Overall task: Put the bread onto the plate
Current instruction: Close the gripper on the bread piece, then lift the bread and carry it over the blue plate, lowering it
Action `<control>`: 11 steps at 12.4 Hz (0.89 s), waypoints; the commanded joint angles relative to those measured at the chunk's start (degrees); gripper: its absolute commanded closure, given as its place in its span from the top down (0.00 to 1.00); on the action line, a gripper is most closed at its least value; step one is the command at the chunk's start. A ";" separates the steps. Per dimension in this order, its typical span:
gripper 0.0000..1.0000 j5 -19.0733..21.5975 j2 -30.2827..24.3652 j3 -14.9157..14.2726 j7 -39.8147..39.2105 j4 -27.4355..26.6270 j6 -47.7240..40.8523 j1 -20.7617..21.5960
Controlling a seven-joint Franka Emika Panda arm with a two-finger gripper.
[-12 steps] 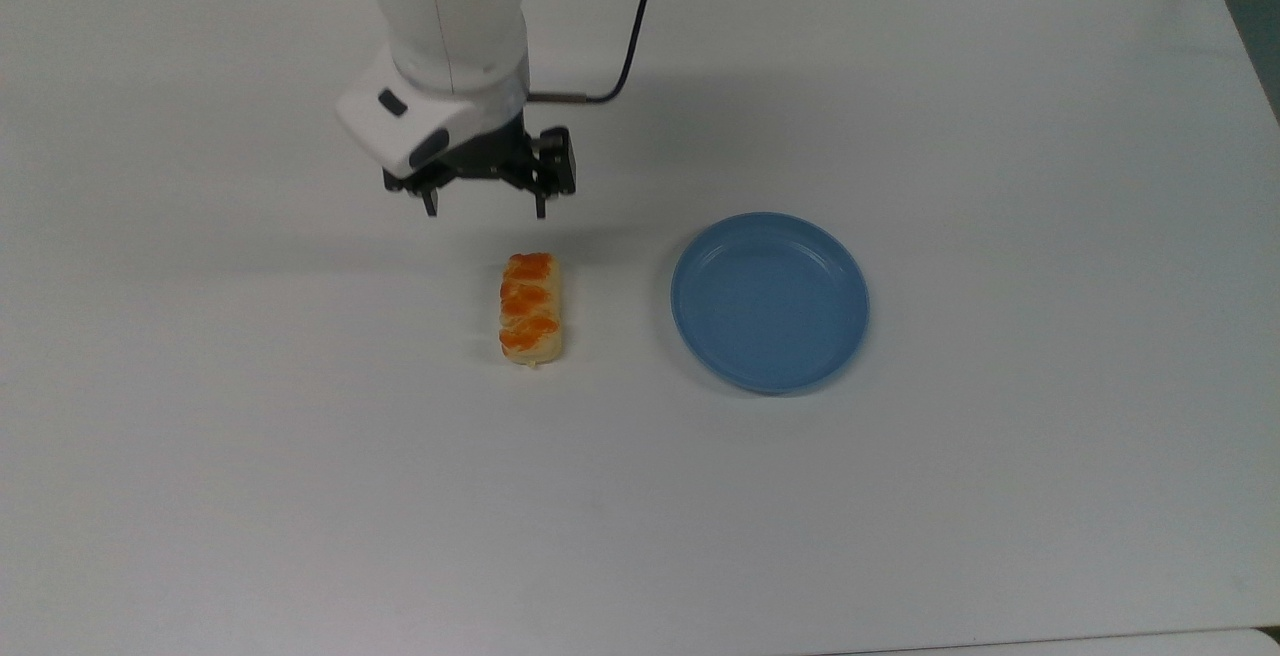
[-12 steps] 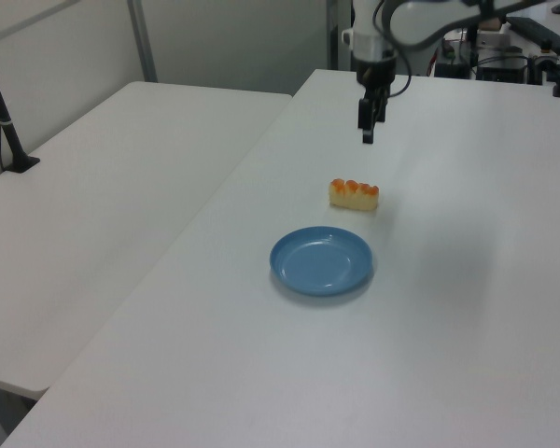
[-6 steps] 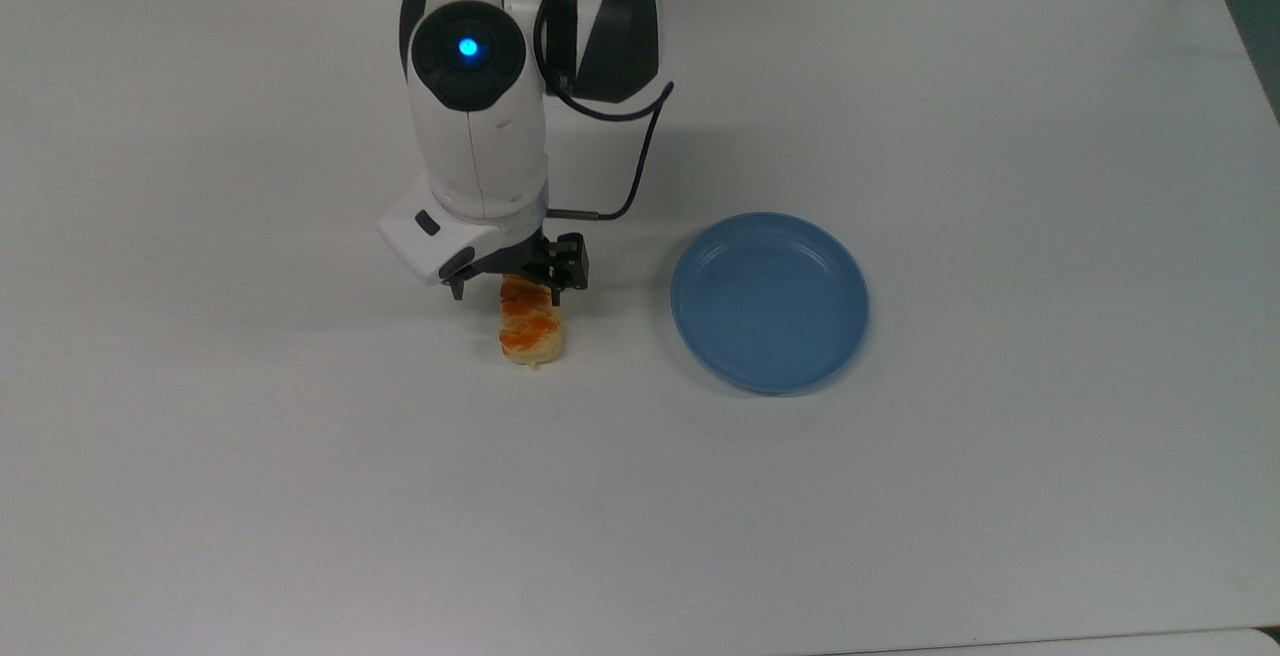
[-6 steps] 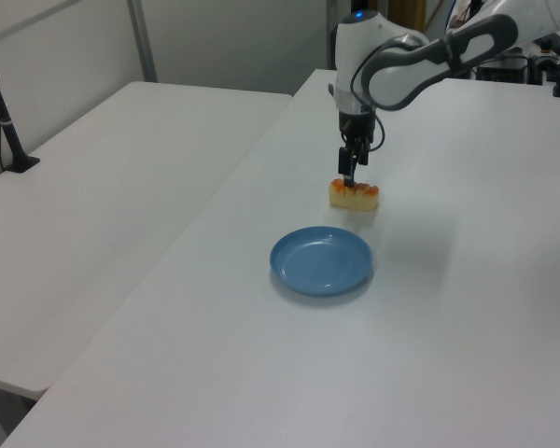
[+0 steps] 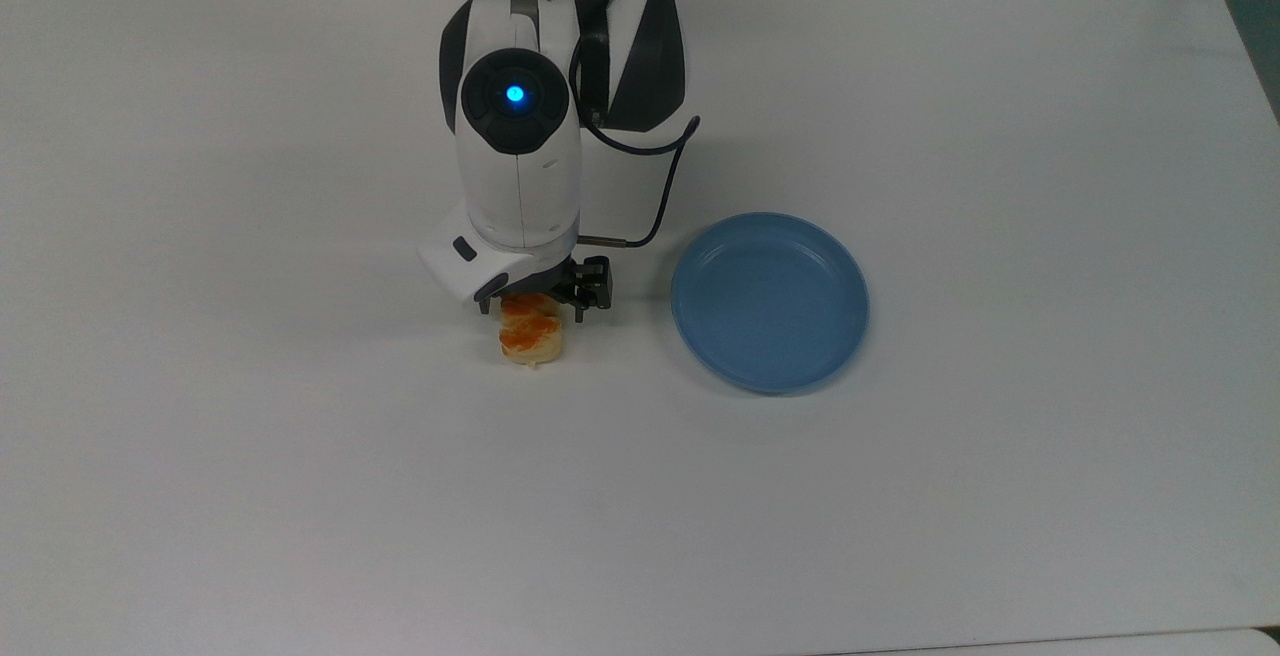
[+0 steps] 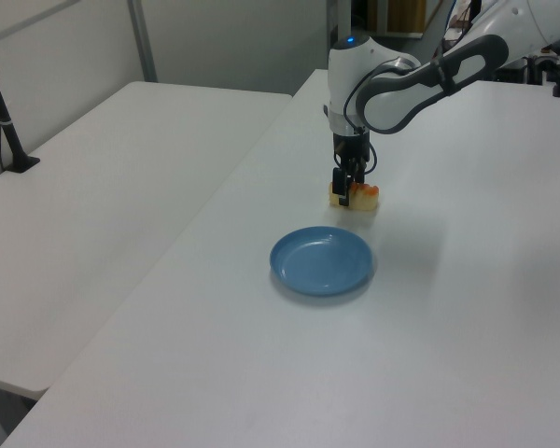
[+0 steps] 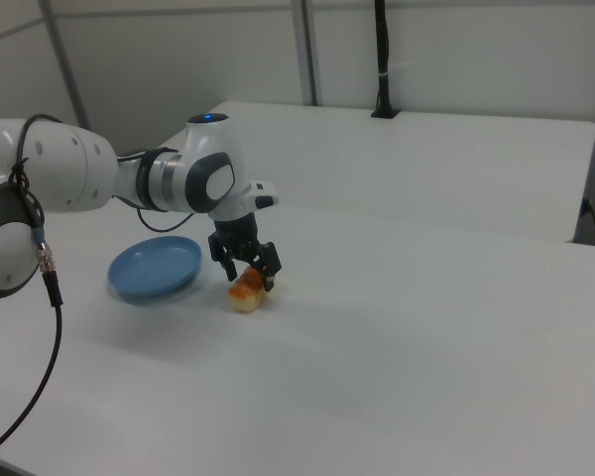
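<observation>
Bread point(image 5: 531, 336) lies flat on white surface point(image 5: 300, 496), well apart from blue plate point(image 5: 770, 302), which sits to the top view's right, nothing on it. Tool point(image 5: 540, 305) low over loaf's far half, fingers spread, one each long side, not yet clamped. Judgement: light, soft pastry, glazed top prob. slick + crushable. Take across narrow width near mid-length, low on pale flanks, gentle squeeze; end grip would let it droop/pivot.

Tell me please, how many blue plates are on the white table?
1. The blue plate lies on the white table, at the top view's right of the bread, apart from it. The gripper is down over the bread.
</observation>
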 commanded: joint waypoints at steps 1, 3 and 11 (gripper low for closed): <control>0.73 -3.10 -0.09 -0.03 0.97 -0.86 0.84 0.21; 0.35 -3.56 -0.09 -0.03 0.44 -0.95 0.84 0.13; 0.33 -2.59 -6.06 1.37 1.41 3.33 -7.21 5.11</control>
